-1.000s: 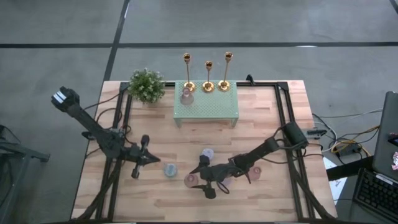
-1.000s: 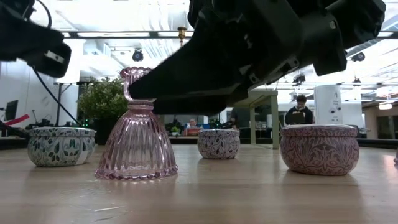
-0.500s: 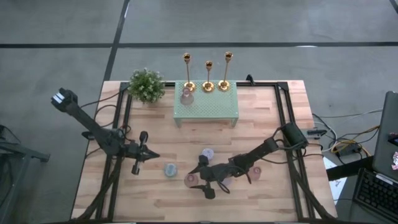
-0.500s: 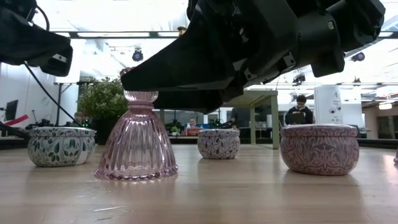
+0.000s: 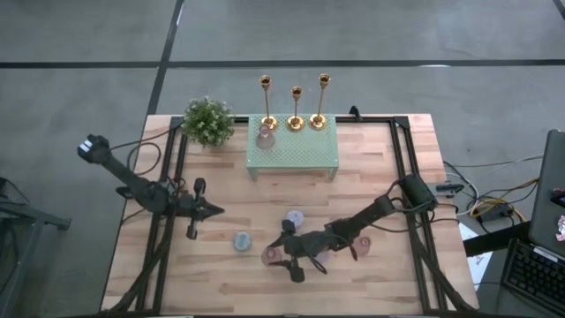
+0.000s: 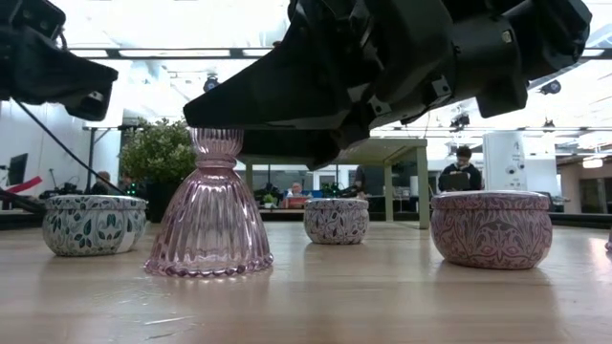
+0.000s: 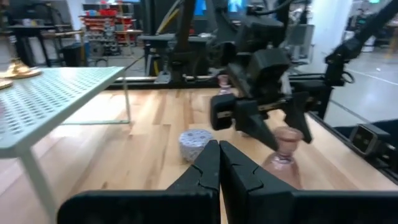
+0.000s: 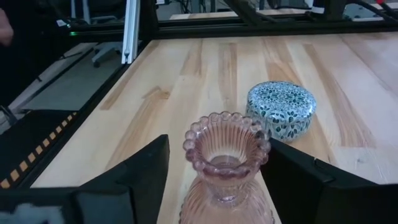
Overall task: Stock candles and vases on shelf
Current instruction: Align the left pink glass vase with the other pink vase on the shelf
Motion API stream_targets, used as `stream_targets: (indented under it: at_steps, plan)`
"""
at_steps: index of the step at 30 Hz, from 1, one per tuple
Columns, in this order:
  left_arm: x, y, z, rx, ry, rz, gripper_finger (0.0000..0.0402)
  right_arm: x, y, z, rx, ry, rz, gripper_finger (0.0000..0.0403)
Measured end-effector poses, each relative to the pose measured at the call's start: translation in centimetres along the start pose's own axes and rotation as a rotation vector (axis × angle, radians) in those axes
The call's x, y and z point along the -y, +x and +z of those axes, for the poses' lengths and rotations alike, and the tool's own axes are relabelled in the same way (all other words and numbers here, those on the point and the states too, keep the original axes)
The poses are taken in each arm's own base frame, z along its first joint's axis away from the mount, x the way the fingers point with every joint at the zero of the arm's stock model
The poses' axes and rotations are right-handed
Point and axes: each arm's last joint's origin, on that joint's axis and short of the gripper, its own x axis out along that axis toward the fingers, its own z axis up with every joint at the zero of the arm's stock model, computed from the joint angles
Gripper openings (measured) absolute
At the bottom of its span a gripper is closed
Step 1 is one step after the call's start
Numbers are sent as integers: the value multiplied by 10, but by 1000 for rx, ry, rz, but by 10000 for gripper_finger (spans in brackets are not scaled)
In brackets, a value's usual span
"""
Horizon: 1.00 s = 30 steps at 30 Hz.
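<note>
A ribbed pink glass vase [image 8: 227, 162] stands upright on its wide base on the table, near the front. My right gripper [image 5: 281, 250] reaches level toward the left, open, with one finger on each side of the vase's neck. Around it sit three candles: blue-grey [image 5: 241, 240], lavender [image 5: 294, 217] and mauve [image 6: 491, 227]. The mint-green shelf [image 5: 305, 155] stands at the far middle with another vase [image 5: 265, 135] on its mesh top. My left gripper [image 5: 212, 210] hovers shut and empty left of the candles. My right gripper's fingers stand level on both sides of the vase's beaded rim [image 8: 249, 127]. A gap shows between one finger [image 8: 134, 177] and the rim. The other finger [image 8: 298, 180] lies right beside the rim; whether it touches, I cannot tell.
Three gold candlesticks [image 5: 295, 110] stand along the shelf's far edge. A leafy potted plant [image 5: 208, 121] sits at the far left, beside the shelf. Bare wood lies between the shelf and the candles and along the near edge.
My left gripper has drawn back, still shut, toward the table's far edge, away from the blue-grey candle. In the low view a finger of my right gripper now covers the vase's rim, which showed before. The vase and candles have stayed put.
</note>
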Motion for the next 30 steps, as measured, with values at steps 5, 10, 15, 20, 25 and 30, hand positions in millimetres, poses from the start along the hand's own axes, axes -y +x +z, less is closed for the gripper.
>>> stream_targets:
  at_steps: [5, 10, 15, 20, 25, 30]
  plan:
    - [-7, -2, -1, -11, -4, 38, 3, 1, 0, 0, 3, 1, -2, 210]
    - [-11, -5, -2, -10, 2, 48, 3, 0, 0, 1, 5, 2, -2, 192]
    - [-13, -7, -1, 5, -10, 60, 3, 1, 0, 0, 6, 1, -17, 169]
    - [-13, -8, 0, 11, 7, 71, 3, 1, 0, 0, 5, 0, -21, 152]
    - [-16, -8, -1, 14, 5, 166, 13, 1, 0, 1, 9, -3, -24, 146]
    - [-16, -8, -1, 9, 7, 169, 23, 1, 0, 1, 14, -5, -26, 146]
